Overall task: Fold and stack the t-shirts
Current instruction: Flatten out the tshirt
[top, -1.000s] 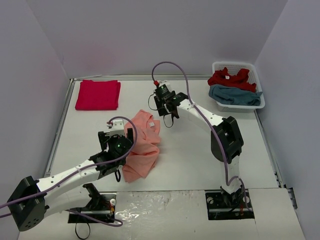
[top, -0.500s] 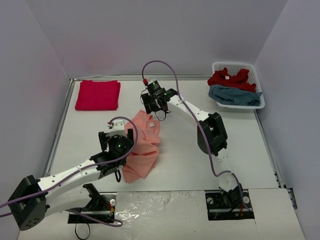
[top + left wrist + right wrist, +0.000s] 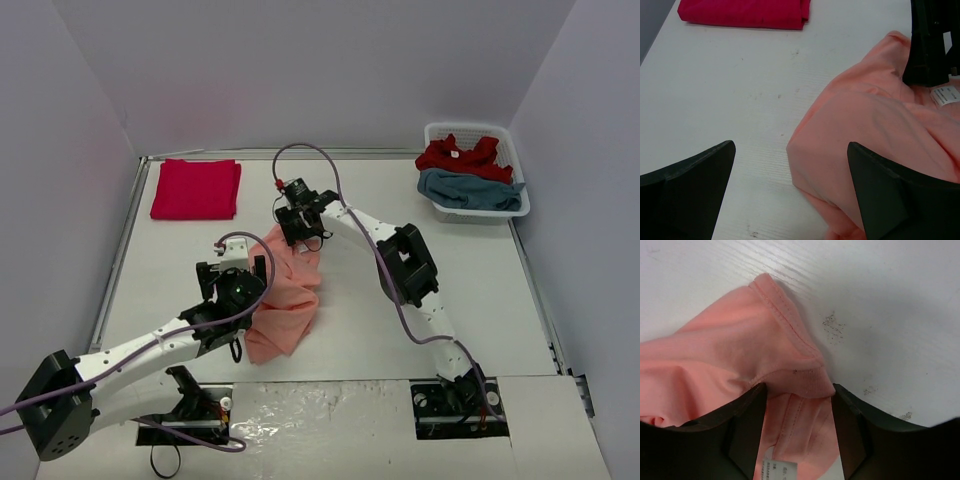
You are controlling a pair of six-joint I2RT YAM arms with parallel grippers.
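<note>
A crumpled salmon-orange t-shirt [image 3: 285,300] lies mid-table. My left gripper [image 3: 240,268] hovers wide open at its left edge. In the left wrist view the cloth [image 3: 870,125] bulges toward the right finger, and bare table fills most of the gap of this gripper [image 3: 790,150]. My right gripper [image 3: 298,232] is down on the shirt's far end. Its jaws [image 3: 799,390] stand open astride the ribbed collar [image 3: 800,380], with the white label just below. A folded crimson t-shirt [image 3: 196,189] rests at the back left.
A white slotted basket [image 3: 470,127] at the back right holds a red tee [image 3: 460,157] and a teal-blue tee [image 3: 470,190]. Grey walls close in the table on three sides. The right arm's purple cable loops above the shirt.
The right arm swung left from over bare table onto the salmon shirt's collar, its jaws a little wider. The left arm and the shirt stayed put.
</note>
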